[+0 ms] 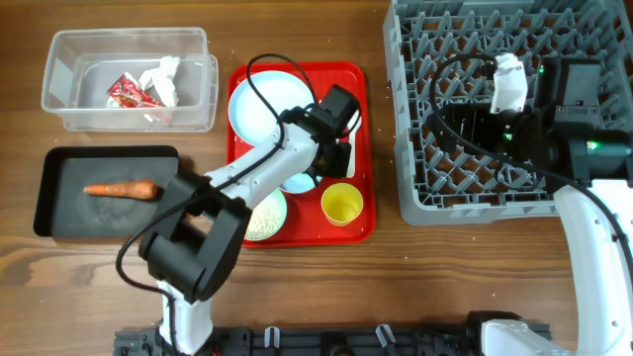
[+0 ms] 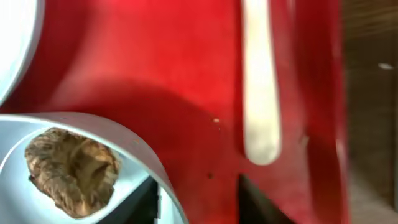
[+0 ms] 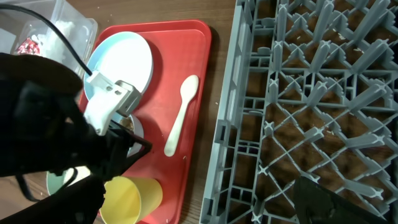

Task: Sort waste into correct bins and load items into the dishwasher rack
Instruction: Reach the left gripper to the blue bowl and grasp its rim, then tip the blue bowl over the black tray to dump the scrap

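Note:
My left gripper is open low over the red tray. One finger is inside the pale blue bowl, the other outside its rim. The bowl holds a brown scrap. The white spoon lies beside it. The pale blue plate, the green bowl with rice and the yellow cup are also on the tray. My right gripper hangs open and empty over the grey rack.
The clear tub at the back left holds the red-and-white wrapper and the white tissue. The black tray in front of it holds the orange sausage-like piece. Bare wood lies between the red tray and the rack.

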